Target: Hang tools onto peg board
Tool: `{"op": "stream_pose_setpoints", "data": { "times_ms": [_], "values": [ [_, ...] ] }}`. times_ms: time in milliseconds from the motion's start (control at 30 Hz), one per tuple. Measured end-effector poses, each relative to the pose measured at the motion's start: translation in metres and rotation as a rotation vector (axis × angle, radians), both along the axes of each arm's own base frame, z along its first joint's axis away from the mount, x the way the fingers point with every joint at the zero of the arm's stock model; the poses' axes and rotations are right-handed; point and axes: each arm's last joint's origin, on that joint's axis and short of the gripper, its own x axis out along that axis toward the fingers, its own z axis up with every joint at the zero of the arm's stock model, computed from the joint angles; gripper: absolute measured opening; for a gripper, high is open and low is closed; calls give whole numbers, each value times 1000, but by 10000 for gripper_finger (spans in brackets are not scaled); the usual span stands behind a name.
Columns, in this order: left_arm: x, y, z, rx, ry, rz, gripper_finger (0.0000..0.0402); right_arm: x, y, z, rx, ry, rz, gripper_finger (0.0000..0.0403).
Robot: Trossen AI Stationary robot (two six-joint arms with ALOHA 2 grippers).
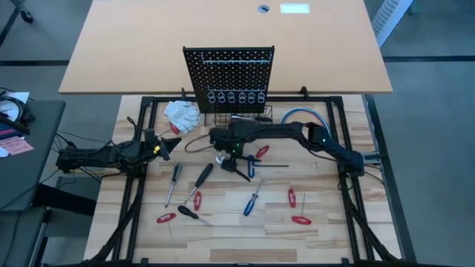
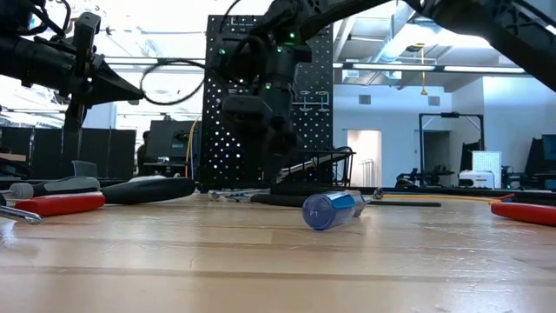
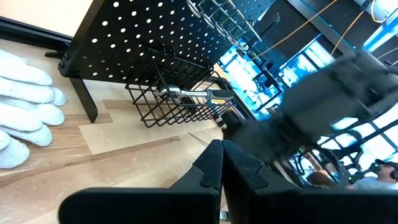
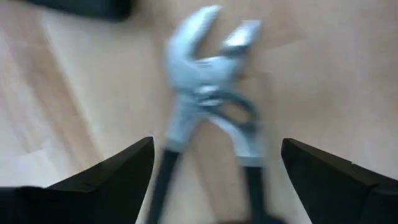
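1. Silver-headed pliers (image 4: 211, 99) lie flat on the wooden surface (image 1: 223, 237) in front of the peg board (image 1: 228, 74), directly under the right gripper (image 1: 221, 157), whose jaws stand wide apart. Closing off-centre could nudge them aside.
2. Left gripper (image 1: 169, 145), jaws together, waits near the white gloves (image 1: 182, 115); the arms could collide.

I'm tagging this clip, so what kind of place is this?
Probably a robotics lab or workshop: a wooden workbench strewn with screwdrivers, an upright peg board, and a large open room with equipment behind.
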Motion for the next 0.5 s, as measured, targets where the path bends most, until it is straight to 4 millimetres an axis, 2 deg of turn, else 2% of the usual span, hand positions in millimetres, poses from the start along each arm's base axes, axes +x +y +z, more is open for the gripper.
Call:
{"op": "stream_pose_setpoints", "data": {
  "times_ms": [200, 367, 500],
  "values": [
    [0, 0, 0, 11, 7, -1, 0, 3, 29, -7, -53, 5, 40, 357],
    [0, 0, 0, 24, 16, -3, 0, -3, 38, -18, -87, 50, 23, 341],
    [0, 0, 0, 24, 16, -3, 0, -8, 40, -29, -93, 92, 31, 313]
  ]
}}
